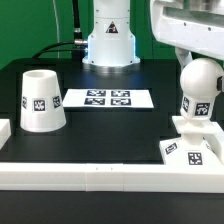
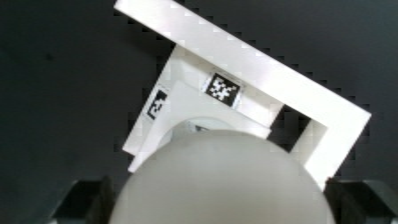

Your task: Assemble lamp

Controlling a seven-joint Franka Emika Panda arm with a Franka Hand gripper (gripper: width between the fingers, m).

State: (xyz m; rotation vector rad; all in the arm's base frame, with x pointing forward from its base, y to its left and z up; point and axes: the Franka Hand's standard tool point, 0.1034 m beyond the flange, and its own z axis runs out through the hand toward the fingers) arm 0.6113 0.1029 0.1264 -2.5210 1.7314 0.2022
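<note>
The rounded white bulb [image 1: 198,92] stands upright on the flat square base [image 1: 190,151] at the exterior view's front right. My gripper [image 1: 197,68] comes down over the bulb's top and is shut on it. In the wrist view the bulb [image 2: 217,175] fills the space between my two dark fingers [image 2: 84,202], my gripper [image 2: 217,208] is around it, and the base [image 2: 185,98] with its tag shows beyond it. The tapered shade [image 1: 43,100] stands mouth down at the exterior view's left, apart from the arm.
The marker board [image 1: 105,98] lies in the middle at the back. White border rails [image 1: 90,176] run along the front and sides; the base sits close to the rail corner [image 2: 267,70]. The robot's pedestal [image 1: 108,45] stands behind the marker board.
</note>
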